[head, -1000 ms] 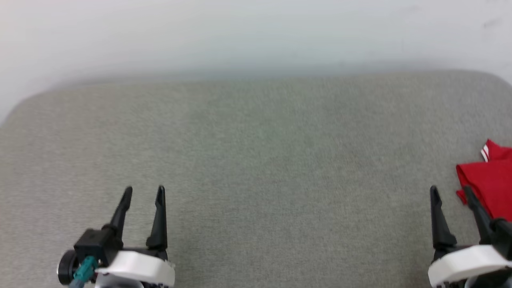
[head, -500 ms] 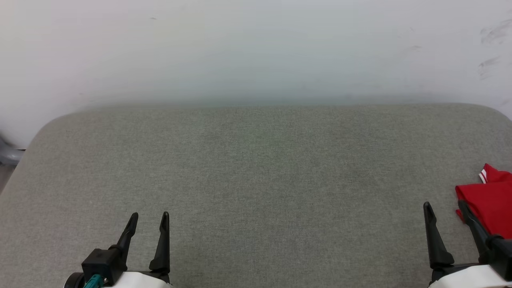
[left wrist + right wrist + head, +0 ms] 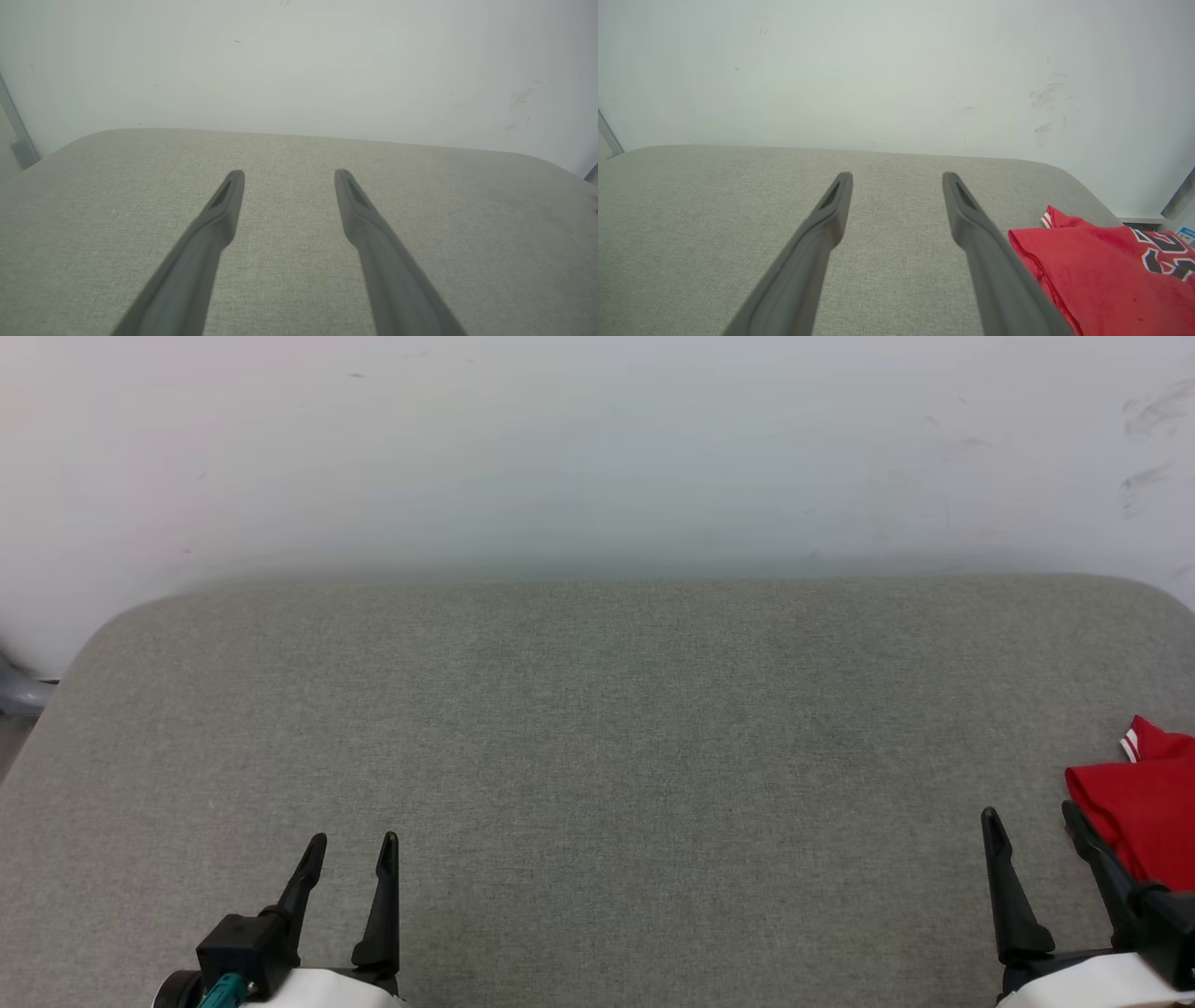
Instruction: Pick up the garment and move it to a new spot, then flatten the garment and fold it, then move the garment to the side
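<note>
Left gripper (image 3: 355, 840) and right gripper (image 3: 1028, 812) both spread, empty, low over grey pad (image 3: 597, 728). Red garment (image 3: 1144, 793) lies in folded layers at pad's right edge, just beside right gripper. Fits parked-after-fold or awaiting pickup; any grasp should pinch all layers at the fold edge.

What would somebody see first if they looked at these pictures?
The bright red jersey T-shirt jumps out: it lies at the far right edge of the grey fabric tabletop, its black-and-white number print showing. Next come the two dark-fingered grippers, both open and empty: the left gripper at the lower left, the right gripper at the lower right, close beside the shirt.
</note>
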Controlling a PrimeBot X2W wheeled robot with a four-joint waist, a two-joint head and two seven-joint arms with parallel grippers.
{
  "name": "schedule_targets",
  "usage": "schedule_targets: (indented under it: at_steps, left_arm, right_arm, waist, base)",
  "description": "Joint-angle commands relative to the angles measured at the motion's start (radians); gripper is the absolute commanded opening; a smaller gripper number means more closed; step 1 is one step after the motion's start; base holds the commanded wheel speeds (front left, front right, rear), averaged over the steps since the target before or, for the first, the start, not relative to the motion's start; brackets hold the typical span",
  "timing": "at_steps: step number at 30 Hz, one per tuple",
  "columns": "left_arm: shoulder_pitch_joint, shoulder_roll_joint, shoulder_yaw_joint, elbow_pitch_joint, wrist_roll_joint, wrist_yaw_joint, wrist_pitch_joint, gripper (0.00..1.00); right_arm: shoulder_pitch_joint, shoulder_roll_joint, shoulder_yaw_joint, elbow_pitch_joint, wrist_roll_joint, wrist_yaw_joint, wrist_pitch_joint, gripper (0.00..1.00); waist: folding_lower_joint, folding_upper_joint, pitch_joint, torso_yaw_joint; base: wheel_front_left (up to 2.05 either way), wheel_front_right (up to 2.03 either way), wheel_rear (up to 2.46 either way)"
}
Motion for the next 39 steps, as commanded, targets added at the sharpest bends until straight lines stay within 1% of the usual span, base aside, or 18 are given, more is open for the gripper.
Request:
schedule_targets:
  at_steps: [1, 6, 7, 9, 23, 39]
  left_arm:
    - [-0.011, -0.001, 0.002, 0.002, 0.005, -0.001, -0.002, 1.0]
    - [-0.017, -0.005, 0.008, 0.001, 0.01, -0.004, -0.002, 1.0]
    - [-0.008, -0.002, 0.005, 0.003, 0.007, -0.001, 0.0, 0.0]
    - [0.001, -0.004, 0.005, 0.021, 0.005, -0.001, 0.002, 0.0]
    - [-0.033, -0.009, 0.028, 0.035, -0.26, -0.003, 0.074, 0.0]
    - [-0.062, -0.014, 0.046, 0.044, -0.515, -0.006, 0.139, 0.0]
  right_arm:
    - [0.003, 0.001, 0.001, -0.004, -0.002, -0.001, 0.0, 1.0]
    - [0.0, 0.001, 0.006, -0.004, 0.001, -0.001, 0.001, 1.0]
    - [0.0, 0.0, 0.006, 0.003, 0.003, 0.0, -0.001, 0.0]
    - [0.003, 0.0, 0.008, 0.023, 0.005, 0.0, -0.001, 0.0]
    - [-0.051, -0.014, 0.024, 0.1, 0.308, 0.0, 0.005, 0.0]
    - [-0.103, -0.023, 0.034, 0.177, 0.59, 0.0, 0.015, 0.0]
  waist:
    - [0.0, -0.0001, 0.0, 0.0]
    - [0.0, -0.0001, 0.002, 0.001]
    - [0.0, -0.0001, 0.002, 0.001]
    - [0.0001, -0.0001, 0.002, 0.001]
    - [0.0001, -0.0001, 0.006, 0.001]
    - [0.0001, -0.0001, 0.009, 0.001]
  base:
    - [0.0, 0.0, 0.0]
    - [0.0, 0.0, 0.0]
    - [0.0, 0.0, 0.0]
    - [0.0, 0.0, 0.0]
    - [0.0, 0.0, 0.0]
    - [0.0, 0.0, 0.0]
